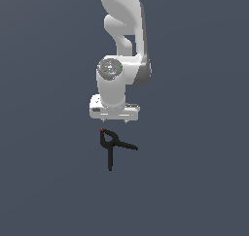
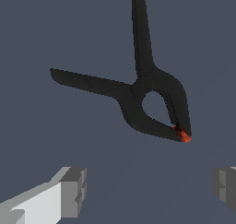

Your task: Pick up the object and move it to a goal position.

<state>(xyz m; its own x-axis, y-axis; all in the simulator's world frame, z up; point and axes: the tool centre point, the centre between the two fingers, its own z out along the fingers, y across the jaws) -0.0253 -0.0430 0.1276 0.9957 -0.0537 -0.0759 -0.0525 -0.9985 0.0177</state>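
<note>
The black spring clamp (image 1: 111,143) lies flat on the dark grey surface, its two thin handles spreading apart, its looped jaw ending in a tiny red tip. In the wrist view the clamp (image 2: 133,91) fills the middle, red tip nearest the fingers. My white gripper (image 1: 115,119) hangs just behind and above the clamp's red tip in the exterior view, apart from it. In the wrist view the gripper (image 2: 150,191) is open and empty, with one grey fingertip (image 2: 73,191) and the other at the frame's edge, wide apart.
The white arm (image 1: 124,31) rises behind the gripper to the top of the exterior view. The plain dark grey surface (image 1: 194,181) spreads all around the clamp.
</note>
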